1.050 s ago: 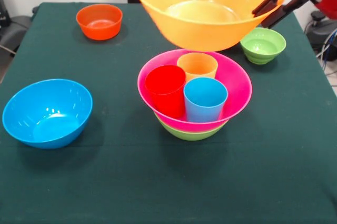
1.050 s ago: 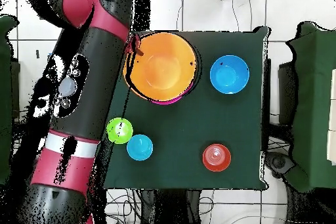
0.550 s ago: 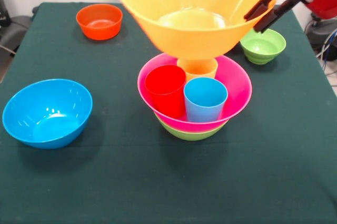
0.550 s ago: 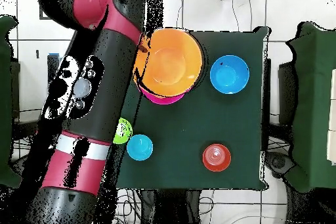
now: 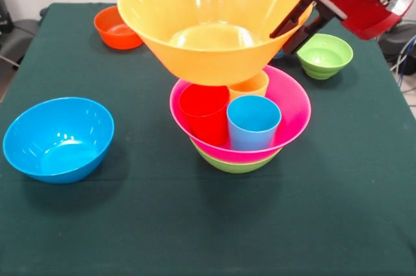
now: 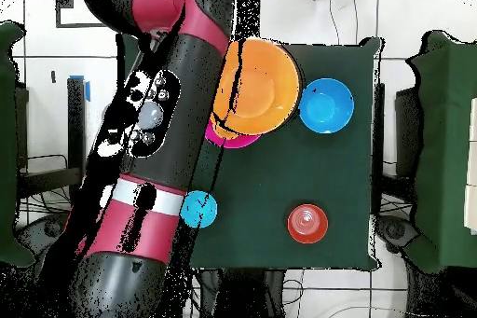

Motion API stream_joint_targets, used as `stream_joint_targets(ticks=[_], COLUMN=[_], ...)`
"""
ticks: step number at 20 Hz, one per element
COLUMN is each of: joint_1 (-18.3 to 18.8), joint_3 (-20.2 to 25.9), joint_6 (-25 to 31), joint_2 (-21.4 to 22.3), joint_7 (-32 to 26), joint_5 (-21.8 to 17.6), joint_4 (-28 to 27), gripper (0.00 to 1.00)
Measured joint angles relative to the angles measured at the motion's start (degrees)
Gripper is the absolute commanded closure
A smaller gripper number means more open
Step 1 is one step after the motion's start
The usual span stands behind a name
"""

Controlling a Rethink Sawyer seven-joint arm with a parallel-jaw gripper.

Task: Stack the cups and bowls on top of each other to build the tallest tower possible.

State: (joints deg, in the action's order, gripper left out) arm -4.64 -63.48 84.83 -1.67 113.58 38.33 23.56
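Note:
A large yellow-orange bowl [image 5: 211,26] hangs tilted above the tower, and my gripper [image 5: 294,27] is shut on its right rim. Below it, the pink bowl [image 5: 291,117] sits nested in a green bowl [image 5: 234,164]. Inside the pink bowl stand a red cup [image 5: 204,110], a light blue cup [image 5: 253,121] and a yellow cup [image 5: 252,86], the last partly hidden by the held bowl. From overhead, the yellow-orange bowl [image 6: 259,86] covers most of the pink bowl [image 6: 228,137], and the arm hides the gripper.
A medium blue bowl [image 5: 58,136] stands at the left, seen overhead as the blue bowl [image 6: 326,106]. A small orange bowl [image 5: 112,29] sits far left and a small green bowl [image 5: 325,55] far right. Overhead also shows a small blue bowl [image 6: 198,209] and the small orange bowl [image 6: 307,224].
The held yellow-orange bowl has moved left and lower in the front view, now overlapping the yellow cup and the small orange bowl. The arm has swung further over the table.

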Motion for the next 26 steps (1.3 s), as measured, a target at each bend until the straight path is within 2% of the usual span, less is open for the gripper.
stream_joint_targets(ticks=[9,26], joint_1=[0.82,0.24], joint_3=[0.36,3.29], joint_6=[0.00,0.00], joint_2=[-0.92,-1.36], joint_7=[0.00,0.00], joint_5=[-0.08,-0.19], joint_4=[-3.11,-3.23], gripper=[1.00,1.00])
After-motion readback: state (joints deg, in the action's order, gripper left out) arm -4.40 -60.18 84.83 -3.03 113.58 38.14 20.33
